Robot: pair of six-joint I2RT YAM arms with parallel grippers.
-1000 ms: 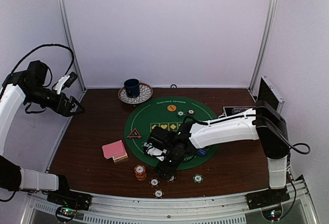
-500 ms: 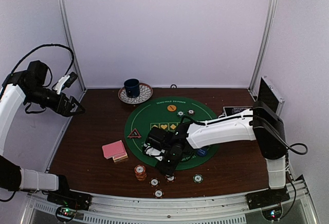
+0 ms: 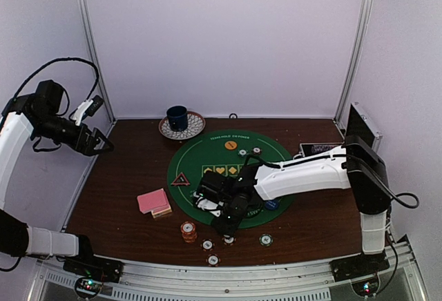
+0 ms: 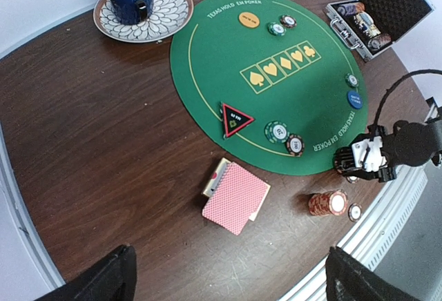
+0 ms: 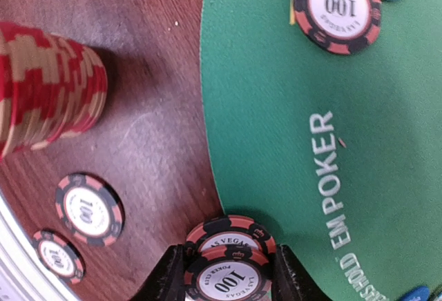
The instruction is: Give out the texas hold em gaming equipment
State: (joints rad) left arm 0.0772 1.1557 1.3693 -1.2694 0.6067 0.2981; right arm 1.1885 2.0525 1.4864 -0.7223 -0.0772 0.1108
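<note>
My right gripper (image 3: 224,230) is low at the near edge of the green poker mat (image 3: 228,177). In the right wrist view the gripper (image 5: 226,275) is shut on a red-and-black 100 chip (image 5: 225,284), with a second like chip (image 5: 231,234) just behind it. A stack of orange-red chips (image 3: 188,230) stands to its left, also in the right wrist view (image 5: 41,94). Pink-backed cards (image 3: 153,201) lie on the wood left of the mat. My left gripper (image 3: 103,142) is raised at the far left, open and empty (image 4: 228,287).
On the mat are a red-rimmed triangle (image 4: 235,119), an orange button (image 4: 249,19), a blue button (image 4: 355,99) and several chips (image 4: 277,132). Loose chips (image 5: 88,209) lie near the front edge. A blue mug on a patterned plate (image 3: 181,123) stands at the back; an open chip case (image 4: 373,14) at the right.
My right gripper has shifted very slightly by the mat's near edge and has now closed on the chip. The left arm has not moved.
</note>
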